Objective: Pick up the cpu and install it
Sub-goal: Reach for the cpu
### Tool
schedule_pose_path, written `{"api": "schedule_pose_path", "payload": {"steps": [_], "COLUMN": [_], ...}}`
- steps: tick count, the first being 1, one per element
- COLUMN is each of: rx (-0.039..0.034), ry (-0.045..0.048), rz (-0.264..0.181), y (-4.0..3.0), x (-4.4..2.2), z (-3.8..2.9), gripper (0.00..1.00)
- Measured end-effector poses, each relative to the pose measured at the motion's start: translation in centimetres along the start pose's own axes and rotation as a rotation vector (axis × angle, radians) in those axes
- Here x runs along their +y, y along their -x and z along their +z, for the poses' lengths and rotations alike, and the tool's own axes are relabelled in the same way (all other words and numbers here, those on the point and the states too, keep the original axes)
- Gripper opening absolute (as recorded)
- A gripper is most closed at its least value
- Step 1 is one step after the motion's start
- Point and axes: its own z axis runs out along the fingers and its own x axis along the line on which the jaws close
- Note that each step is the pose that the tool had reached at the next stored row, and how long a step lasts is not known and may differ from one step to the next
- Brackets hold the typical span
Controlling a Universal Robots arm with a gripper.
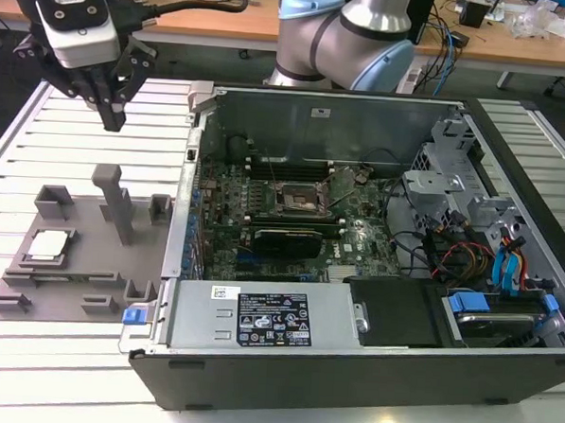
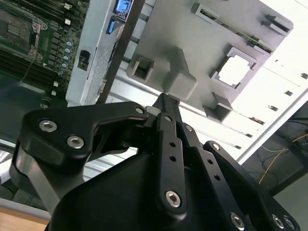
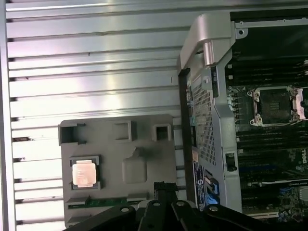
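The cpu (image 1: 48, 247) is a small pale silver square lying flat in a recess of the grey plastic tray (image 1: 80, 277) at the exterior view's left. It also shows in the first wrist view as the cpu (image 3: 84, 173) and in the second wrist view as the cpu (image 2: 236, 71). My gripper (image 1: 112, 115) hangs high above the slatted table, beyond the tray's far edge and well clear of the chip. Its black fingers (image 2: 166, 115) meet at one tip and hold nothing. The black motherboard socket (image 1: 297, 199) sits in the open computer case, its metal frame around it.
The open computer case (image 1: 373, 302) takes up the middle and the exterior view's right, its raised side wall (image 1: 183, 206) next to the tray. A tall grey post (image 1: 117, 203) and raised blocks stand on the tray. The slatted metal table (image 1: 66, 371) runs underneath.
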Motion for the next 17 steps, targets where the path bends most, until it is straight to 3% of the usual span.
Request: {"api": "schedule_pose_path", "payload": {"steps": [7, 17], "rx": [0.0001, 0.0000], "ry": [-0.0001, 0.0000], "rz": [0.000, 0.000], "y": [-2.10, -3.89], "x": [-0.15, -0.29], "z": [-0.06, -0.10], "gripper": [0.11, 0.11]}}
